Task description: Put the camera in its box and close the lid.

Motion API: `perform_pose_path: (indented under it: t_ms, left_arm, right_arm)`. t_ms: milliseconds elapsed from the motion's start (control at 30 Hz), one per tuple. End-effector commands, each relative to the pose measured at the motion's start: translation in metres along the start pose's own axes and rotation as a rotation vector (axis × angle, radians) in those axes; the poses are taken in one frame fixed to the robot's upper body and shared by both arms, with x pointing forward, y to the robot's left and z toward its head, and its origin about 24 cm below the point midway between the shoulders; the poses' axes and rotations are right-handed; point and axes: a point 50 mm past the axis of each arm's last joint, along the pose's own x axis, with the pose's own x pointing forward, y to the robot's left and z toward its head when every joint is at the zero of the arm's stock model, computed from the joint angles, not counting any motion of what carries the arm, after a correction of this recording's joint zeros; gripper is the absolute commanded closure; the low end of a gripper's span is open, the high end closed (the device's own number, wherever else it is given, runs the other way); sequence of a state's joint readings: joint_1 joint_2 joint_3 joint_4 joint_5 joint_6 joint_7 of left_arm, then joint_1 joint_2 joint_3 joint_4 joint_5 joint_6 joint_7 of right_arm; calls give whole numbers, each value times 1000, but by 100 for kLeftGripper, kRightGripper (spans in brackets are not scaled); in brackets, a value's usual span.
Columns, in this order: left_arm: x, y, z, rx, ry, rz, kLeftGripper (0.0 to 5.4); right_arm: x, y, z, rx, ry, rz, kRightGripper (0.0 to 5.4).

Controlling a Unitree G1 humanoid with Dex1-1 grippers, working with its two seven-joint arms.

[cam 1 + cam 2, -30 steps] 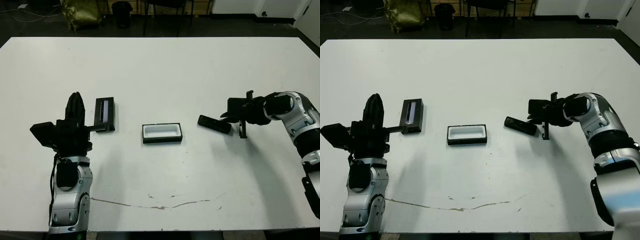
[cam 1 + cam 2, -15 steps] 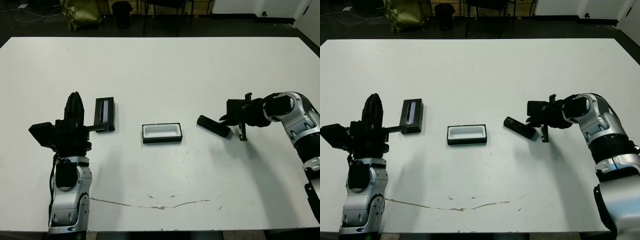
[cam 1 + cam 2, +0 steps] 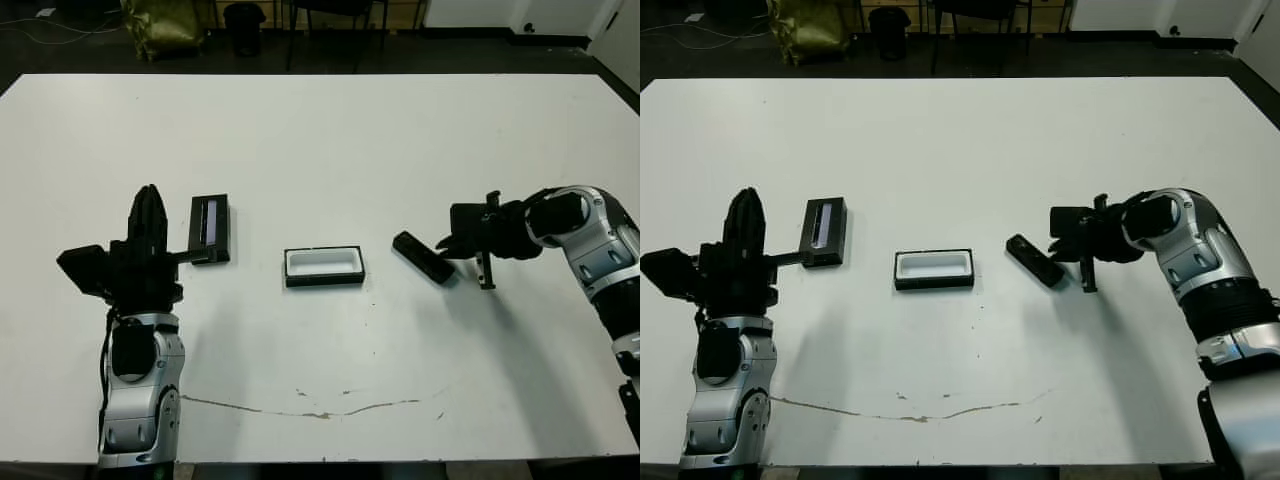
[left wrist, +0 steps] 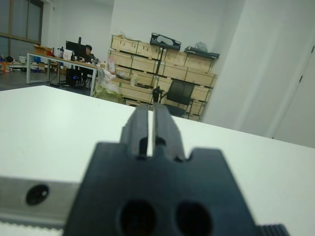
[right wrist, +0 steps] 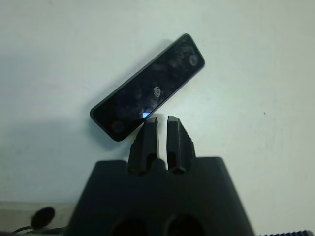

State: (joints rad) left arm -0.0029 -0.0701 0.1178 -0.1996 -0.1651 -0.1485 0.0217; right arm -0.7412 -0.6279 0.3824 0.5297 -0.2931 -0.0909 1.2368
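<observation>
Two nearly-together fingers of the right gripper [image 3: 452, 243] sat just right of the camera [image 3: 423, 257], which lay diagonally at centre-right, nearer this arm than the left.

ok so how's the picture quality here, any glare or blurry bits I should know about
Head views: sharp and evenly lit, with soft shadows under both arms. Right wrist view: a small bright glint on the camera; the right gripper close to the lens looks soft. Left wrist view: the left gripper is blurred, the room behind it clearer.
</observation>
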Motion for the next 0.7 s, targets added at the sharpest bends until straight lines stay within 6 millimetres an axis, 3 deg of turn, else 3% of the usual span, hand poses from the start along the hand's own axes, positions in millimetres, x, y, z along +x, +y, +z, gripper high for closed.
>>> perform_pose_path:
  t_ms: [33,400,700]
  left_arm:
    - [-3,4,-6,11,34,12,538]
    - [-4,3,-6,7,38,15,538]
    - [-6,6,-7,8,41,13,538]
  right_arm:
    - [0,8,-3,-13,6,43,540]
    - [-2,9,-1,-40,35,5,540]
    - [-17,-11,-49,49,291,-409,540]
